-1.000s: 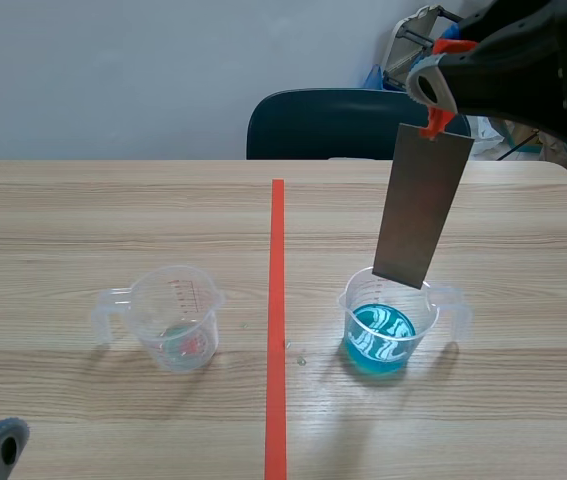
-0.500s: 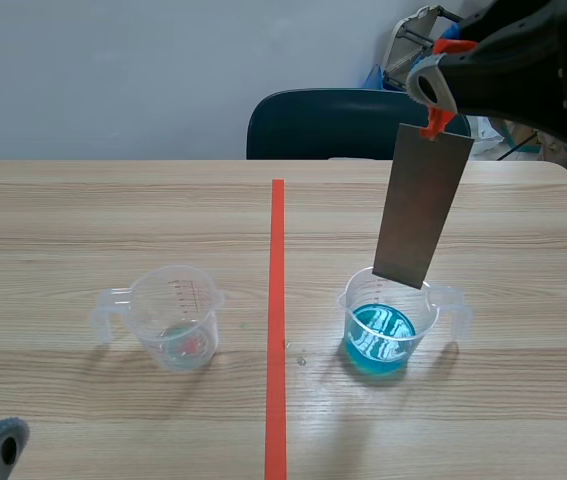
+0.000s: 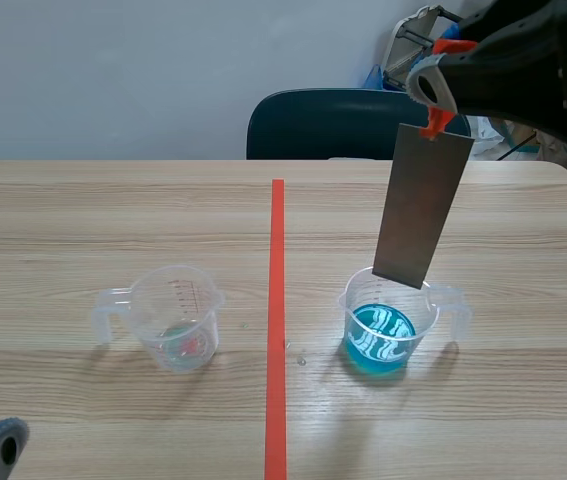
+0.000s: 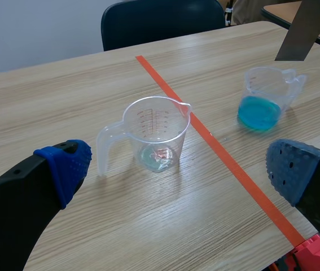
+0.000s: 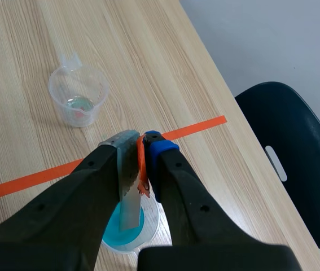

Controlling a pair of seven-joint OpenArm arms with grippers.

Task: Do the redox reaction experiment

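Gripping the grey metal strip (image 3: 421, 205) by its top in the right gripper (image 5: 141, 148), poised tilted just over the measuring cup of blue liquid (image 3: 355, 310), with the left gripper (image 4: 178, 168) spread empty, and risking a clipped rim and a spill if lowered off-centre.

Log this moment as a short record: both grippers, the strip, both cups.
right gripper: shut on metal strip, raised
metal strip: hangs slightly tilted above blue-liquid cup, not dipped
blue-liquid cup: upright on table
clear cup: across the tape line, faint residue inside
left gripper: open, low, clear cup ahead
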